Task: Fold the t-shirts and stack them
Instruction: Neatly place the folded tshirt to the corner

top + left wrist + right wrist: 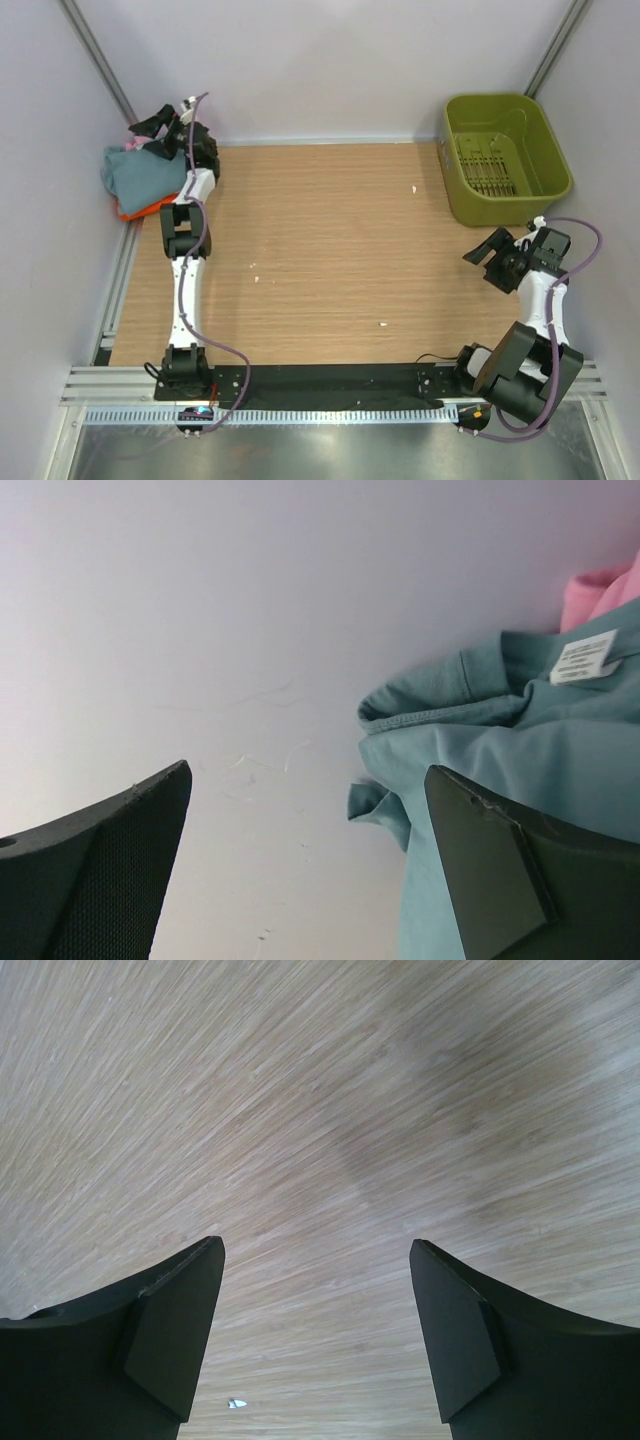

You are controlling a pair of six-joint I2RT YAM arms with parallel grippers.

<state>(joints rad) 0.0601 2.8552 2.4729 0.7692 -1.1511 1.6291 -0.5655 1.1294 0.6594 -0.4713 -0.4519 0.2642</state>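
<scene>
A pile of t-shirts lies at the far left of the table against the wall: a slate blue-grey one [143, 174] on top, an orange one [133, 211] under it and a pink one [134, 143] behind. In the left wrist view the blue-grey shirt [520, 750] shows its white neck label [585, 657], with pink cloth [600, 590] beyond. My left gripper [160, 122] [305, 810] is open and empty above the pile's far edge, facing the wall. My right gripper [490, 252] [318, 1280] is open and empty above bare wood at the right.
An olive-green plastic basket [552, 160] stands at the far right corner, nothing visible inside it. White walls close the table at the left, back and right. Small white specks [414, 188] lie on the wood. A black rail runs along the near edge.
</scene>
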